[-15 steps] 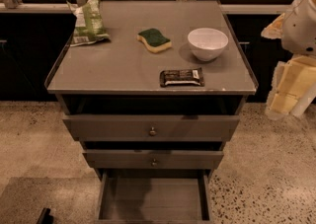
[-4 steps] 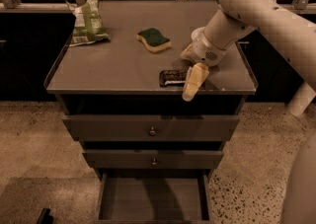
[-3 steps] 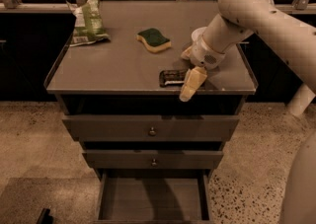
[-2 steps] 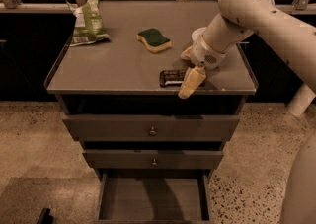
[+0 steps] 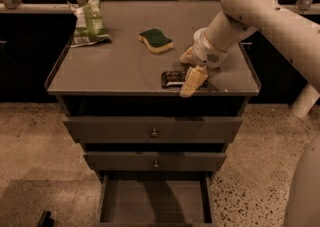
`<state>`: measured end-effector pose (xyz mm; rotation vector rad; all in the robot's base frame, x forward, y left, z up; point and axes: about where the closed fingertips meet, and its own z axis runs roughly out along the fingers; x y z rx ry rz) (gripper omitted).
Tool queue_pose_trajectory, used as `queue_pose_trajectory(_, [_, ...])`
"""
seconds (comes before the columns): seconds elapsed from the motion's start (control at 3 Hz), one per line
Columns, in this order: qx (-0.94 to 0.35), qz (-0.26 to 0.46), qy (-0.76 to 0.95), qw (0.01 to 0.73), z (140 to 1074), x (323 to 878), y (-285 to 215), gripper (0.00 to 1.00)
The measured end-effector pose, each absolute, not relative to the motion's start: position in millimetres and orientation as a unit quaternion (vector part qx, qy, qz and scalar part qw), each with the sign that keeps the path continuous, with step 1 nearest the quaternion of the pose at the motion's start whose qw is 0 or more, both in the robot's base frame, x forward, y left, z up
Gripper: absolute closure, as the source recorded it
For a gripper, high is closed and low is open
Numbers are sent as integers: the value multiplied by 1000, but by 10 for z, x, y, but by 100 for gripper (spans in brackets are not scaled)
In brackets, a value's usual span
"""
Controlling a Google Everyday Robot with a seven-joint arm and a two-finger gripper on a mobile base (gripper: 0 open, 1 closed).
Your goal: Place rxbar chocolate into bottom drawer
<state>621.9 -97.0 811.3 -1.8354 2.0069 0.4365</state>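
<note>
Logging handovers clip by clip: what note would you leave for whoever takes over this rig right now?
Gripper: down at the right end of the rxbar chocolate; I cannot tell if it has a grip.
Rxbar chocolate: on the cabinet top, near the front edge.
Bottom drawer: pulled open, nothing visible inside.
Done: the drawer is open and the arm has reached the bar.
Left: secure the grasp, lift, lower to the bottom drawer and release.
Leave the sponge and chip bag alone.
</note>
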Motion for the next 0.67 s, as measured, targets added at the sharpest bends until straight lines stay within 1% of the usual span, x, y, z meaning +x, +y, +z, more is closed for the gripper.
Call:
queue_pose_trajectory(0.33, [-654, 156, 715, 192, 8140, 6206, -967, 100])
queue_pose_trajectory(0.67, [-654, 156, 715, 192, 8169, 6200, -964, 100])
